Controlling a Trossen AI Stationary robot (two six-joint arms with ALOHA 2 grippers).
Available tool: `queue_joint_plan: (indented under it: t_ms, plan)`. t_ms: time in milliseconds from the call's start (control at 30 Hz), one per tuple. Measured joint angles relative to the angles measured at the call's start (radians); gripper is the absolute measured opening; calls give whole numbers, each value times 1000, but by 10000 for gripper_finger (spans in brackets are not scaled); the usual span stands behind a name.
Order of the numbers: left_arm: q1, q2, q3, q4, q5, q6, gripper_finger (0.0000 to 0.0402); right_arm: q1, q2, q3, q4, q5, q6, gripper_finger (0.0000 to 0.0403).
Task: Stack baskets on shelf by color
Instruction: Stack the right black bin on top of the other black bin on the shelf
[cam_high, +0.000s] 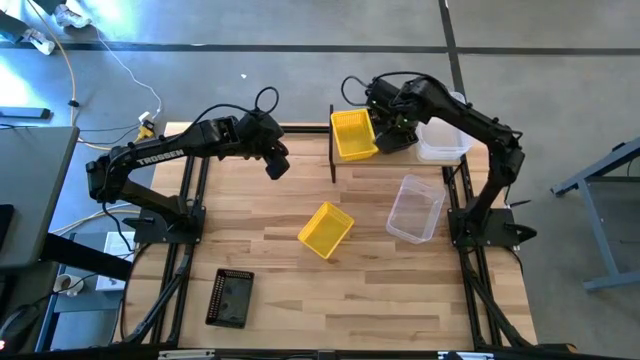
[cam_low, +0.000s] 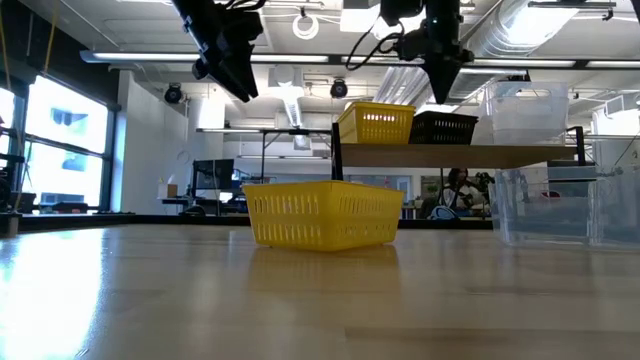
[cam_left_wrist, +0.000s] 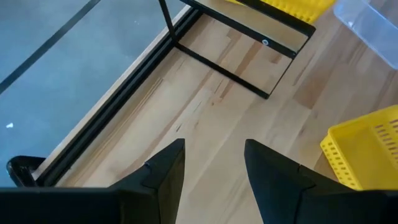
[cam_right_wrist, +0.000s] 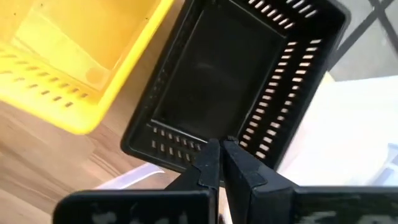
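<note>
Shelf partly loaded; three baskets remain on the table.

The shelf (cam_low: 450, 155) carries a yellow basket (cam_high: 353, 133), a black basket (cam_right_wrist: 230, 93) and a clear stack (cam_high: 443, 140), side by side. On the table (cam_high: 300, 300) remain a second yellow basket (cam_high: 326, 229), a clear basket (cam_high: 416, 207) and a second black basket (cam_high: 230, 297). My right gripper (cam_right_wrist: 222, 158) hangs just above the shelved black basket, fingers pressed together, holding nothing. My left gripper (cam_left_wrist: 211, 168) hovers spread and empty. The left arm reads "TROSSEN".
</note>
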Motion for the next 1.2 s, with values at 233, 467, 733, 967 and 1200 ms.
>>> queue_joint_plan:
  t_ms: [233,467,733,967,1200]
  plan:
    - [0,0,0,0,0,0,156,-32,-97,-142,5,15,-43,4]
    - [0,0,0,16,-1,0,156,-43,-191,-230,111,5,-81,4]
    - [0,0,0,30,-3,0,156,-44,-159,-235,137,0,-154,4]
    - [0,0,0,29,-3,-6,156,-54,-117,-236,109,3,-178,4]
    - [0,0,0,29,-3,-7,156,-72,-104,-236,70,-16,-161,4]
